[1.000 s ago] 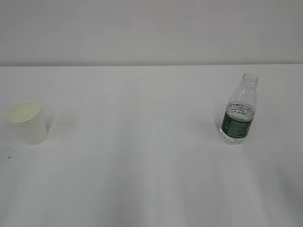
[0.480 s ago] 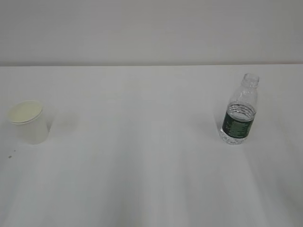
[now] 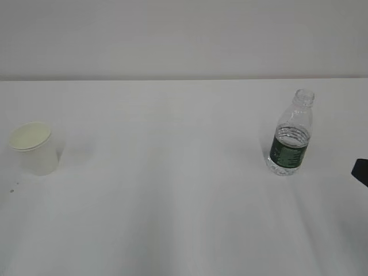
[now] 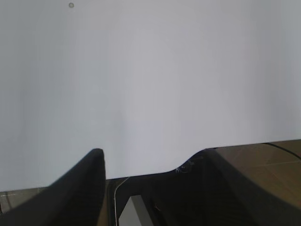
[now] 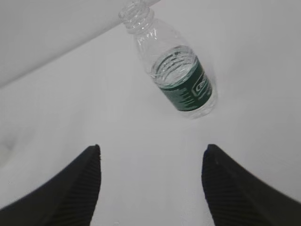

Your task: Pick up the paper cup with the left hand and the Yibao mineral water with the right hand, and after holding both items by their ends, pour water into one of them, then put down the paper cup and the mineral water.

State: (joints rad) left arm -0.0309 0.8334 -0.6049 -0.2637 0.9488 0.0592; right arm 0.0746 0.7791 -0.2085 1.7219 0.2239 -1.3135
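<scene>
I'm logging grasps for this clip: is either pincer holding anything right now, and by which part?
Nothing is held. The cup and bottle stand alone on the table; the right pincer is open short of the bottle, the left pincer open over bare table.

The left pincer (image 4: 150, 188) shows in its wrist view as two black fingers, one broad and rounded at the tip (image 4: 89, 183), the other a darker, blurred mass on the opposite side. Their faces look smooth and matte; no screws or markings can be made out.

The right pincer (image 5: 151, 186) shows two black fingers (image 5: 82, 188) that taper to blunt, rounded tips. Their surfaces look smooth and blurred; no ridges can be made out.

In the exterior view only a small black, angular piece of the right arm's pincer (image 3: 361, 171) shows; its detail is too small to tell.
</scene>
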